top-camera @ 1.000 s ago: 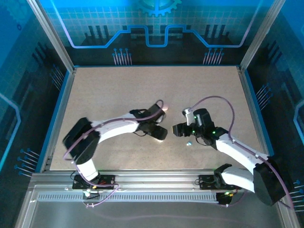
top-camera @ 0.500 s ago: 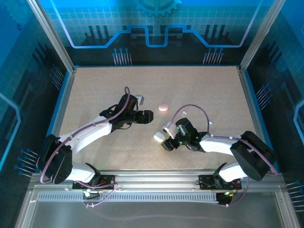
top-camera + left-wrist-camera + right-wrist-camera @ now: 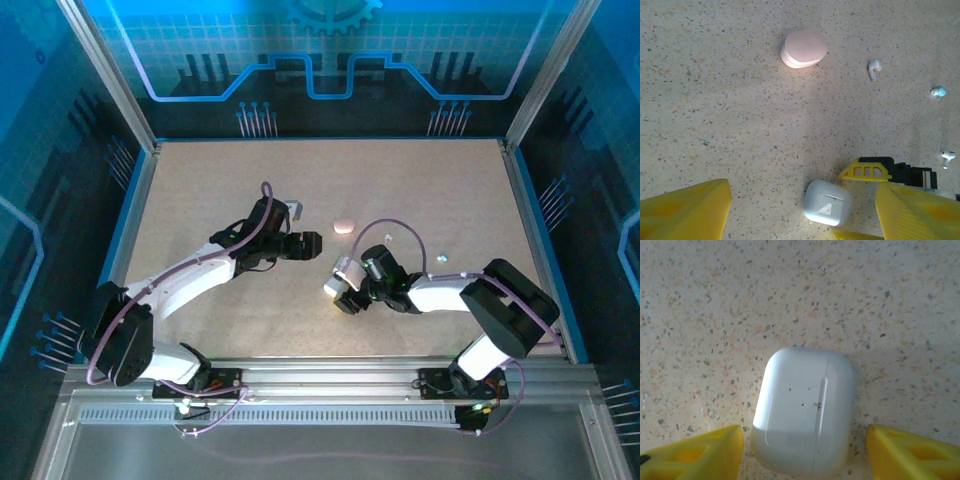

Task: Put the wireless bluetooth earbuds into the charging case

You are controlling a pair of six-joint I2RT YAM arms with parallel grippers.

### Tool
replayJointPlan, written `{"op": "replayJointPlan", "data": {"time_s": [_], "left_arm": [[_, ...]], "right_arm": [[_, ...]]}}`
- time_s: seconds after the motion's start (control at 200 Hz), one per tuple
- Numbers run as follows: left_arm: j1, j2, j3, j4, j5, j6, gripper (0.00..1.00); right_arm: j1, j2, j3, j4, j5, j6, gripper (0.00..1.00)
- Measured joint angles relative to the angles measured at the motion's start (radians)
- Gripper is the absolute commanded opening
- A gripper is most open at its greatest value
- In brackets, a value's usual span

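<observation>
So, top view: right claw is down at white case, mid bench. Left claw hangs apart from it, w/ pink case just beyond. Blue bud lies loose beyond right forearm.
Left wrist view: left claw wide open, nothing in it. Buds are out of the cases, on bench: white bud right of pink case, blue bud further right, 2nd white bud near frame edge.
Right wrist view: right claw open, fingers either side of white case. Left one just beside it, right one w/ a gap, so no grip yet. Lid looks shut, seam showing.
Step (my read): grab white case to steady it for opening.
Do it well: centre case btwn fingers, close slowly, squeeze the body not the lid. Smooth shell prob slips if off-centre.
Vs half a sec ago: right arm's elbow pulled in, claw nudged closer on case. Left arm and both cases unmoved.
</observation>
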Motion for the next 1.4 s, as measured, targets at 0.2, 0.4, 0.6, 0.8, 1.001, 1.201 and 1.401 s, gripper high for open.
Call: {"op": "replayJointPlan", "data": {"time_s": [0.2, 0.4, 0.6, 0.8, 1.001, 1.201, 1.401], "left_arm": [[0.012, 0.0, 0.0, 0.0, 0.007, 0.0, 0.77], [0.017, 0.0, 0.0, 0.0, 0.013, 0.0, 0.77], [0.026, 0.0, 0.0, 0.005, 0.042, 0.005, 0.77], [0.043, -0.047, -0.019, 0.071, 0.134, 0.035, 0.8], [0.082, -0.15, -0.048, 0.172, 0.307, 0.068, 0.84], [0.088, -0.177, -0.053, 0.22, 0.477, 0.111, 0.83], [0.088, -0.131, -0.052, 0.236, 0.655, 0.112, 0.79]], "right_arm": [[-0.008, 0.038, 0.014, 0.034, -0.011, -0.021, 0.55], [-0.013, 0.05, 0.018, 0.053, -0.031, -0.039, 0.44], [-0.013, 0.005, 0.017, 0.027, -0.052, -0.053, 0.43], [-0.01, -0.213, 0.021, -0.048, -0.051, -0.114, 0.45], [0.001, -0.385, 0.101, -0.176, -0.017, -0.238, 0.46], [0.002, -0.499, 0.126, -0.221, 0.019, -0.377, 0.46], [0.002, -0.535, 0.152, -0.245, 0.034, -0.451, 0.46]]}}
